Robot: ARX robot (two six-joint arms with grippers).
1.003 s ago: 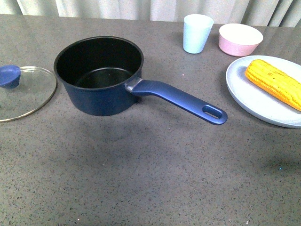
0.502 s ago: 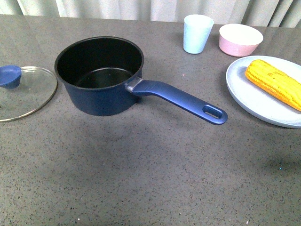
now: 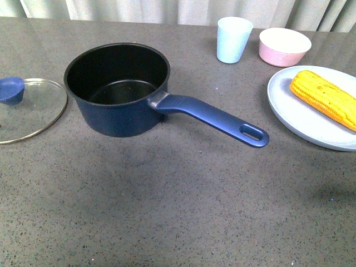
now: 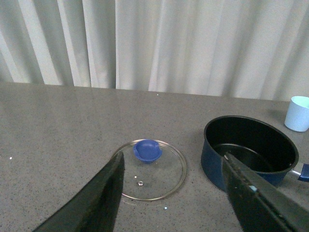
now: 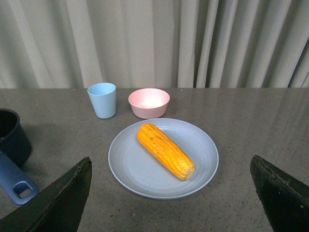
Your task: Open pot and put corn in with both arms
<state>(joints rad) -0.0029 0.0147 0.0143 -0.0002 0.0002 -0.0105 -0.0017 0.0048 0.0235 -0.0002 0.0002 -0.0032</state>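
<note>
The navy-blue pot [image 3: 117,89] stands uncovered on the grey table, its long handle [image 3: 214,118] pointing right and toward me; it also shows in the left wrist view [image 4: 248,150]. Its glass lid [image 3: 28,108] with a blue knob lies flat to the pot's left, also seen in the left wrist view [image 4: 150,162]. The yellow corn [image 3: 325,98] lies on a pale blue plate [image 3: 303,119] at the right, and in the right wrist view [image 5: 165,150]. My left gripper [image 4: 174,166] is open above the table near the lid. My right gripper [image 5: 171,166] is open wide, short of the plate.
A light blue cup [image 3: 233,39] and a pink bowl [image 3: 284,47] stand at the back right, behind the plate. A pale curtain hangs behind the table's far edge. Neither arm shows in the front view.
</note>
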